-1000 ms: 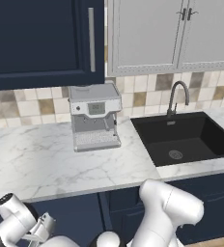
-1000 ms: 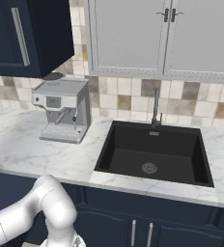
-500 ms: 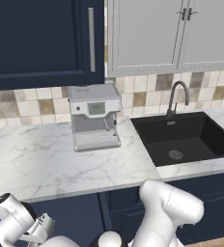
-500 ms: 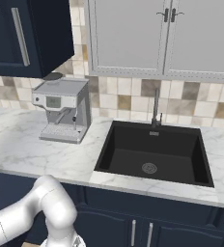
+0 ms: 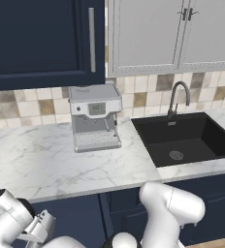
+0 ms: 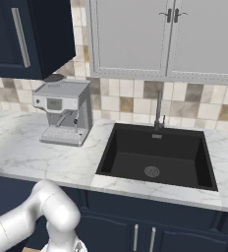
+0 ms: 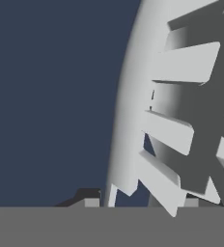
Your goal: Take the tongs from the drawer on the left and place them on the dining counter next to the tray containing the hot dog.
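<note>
As arm (image 5: pixel 15 220) has risen slightly up-left beneath the worktop (image 5: pixel 37 164), end effector (image 7: pixel 139 200) faces navy front (image 7: pixel 46 96) close up (prob. the drawer); jaw state: cannot tell. Tongs: whereabouts unclear.

The white arm (image 5: pixel 170 208) bends low and reaches down to the left; its hand (image 5: pixel 17 223) sits at the bottom left corner.

arm (image 5: pixel 15 220): wrist slightly higher and further left at bottom-left of left base view | rest: unchanged
</note>
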You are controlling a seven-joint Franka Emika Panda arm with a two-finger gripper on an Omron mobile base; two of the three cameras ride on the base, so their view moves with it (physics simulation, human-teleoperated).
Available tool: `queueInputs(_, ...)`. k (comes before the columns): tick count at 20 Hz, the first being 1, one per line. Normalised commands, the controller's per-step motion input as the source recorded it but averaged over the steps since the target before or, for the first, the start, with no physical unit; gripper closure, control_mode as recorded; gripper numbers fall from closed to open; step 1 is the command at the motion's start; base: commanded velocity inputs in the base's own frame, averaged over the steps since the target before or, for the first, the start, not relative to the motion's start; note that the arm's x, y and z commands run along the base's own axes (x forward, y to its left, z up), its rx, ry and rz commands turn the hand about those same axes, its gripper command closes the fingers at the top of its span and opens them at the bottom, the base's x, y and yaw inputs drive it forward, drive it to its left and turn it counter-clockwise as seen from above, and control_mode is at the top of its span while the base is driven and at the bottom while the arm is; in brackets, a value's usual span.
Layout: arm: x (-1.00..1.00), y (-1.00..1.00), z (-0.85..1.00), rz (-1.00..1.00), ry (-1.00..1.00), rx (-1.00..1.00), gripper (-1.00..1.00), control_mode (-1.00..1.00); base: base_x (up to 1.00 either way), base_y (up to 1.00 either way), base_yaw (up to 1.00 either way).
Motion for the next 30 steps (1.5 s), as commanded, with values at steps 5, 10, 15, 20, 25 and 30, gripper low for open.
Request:
queueInputs(5,-0.27,-0.23,0.72,0.0,-0.07,0.0,1.0,-1.0,0.0,0.0,0.0)
queueInputs(10,-0.14,-0.32,0.67,0.01,-0.12,0.02,1.0,-1.0,0.0,0.0,0.0)
queueInputs(15,-0.01,-0.33,0.75,0.04,-0.06,0.09,1.0,-1.0,0.0,0.0,0.0)
queueInputs(20,0.01,-0.36,0.81,0.03,0.0,0.16,1.0,-1.0,0.0,0.0,0.0)
queueInputs(25,0.11,-0.37,0.71,0.01,0.0,0.15,1.0,-1.0,0.0,0.0,0.0)
queueInputs(30,0.27,-0.47,0.4,0.02,-0.05,0.07,1.0,-1.0,0.0,0.0,0.0)
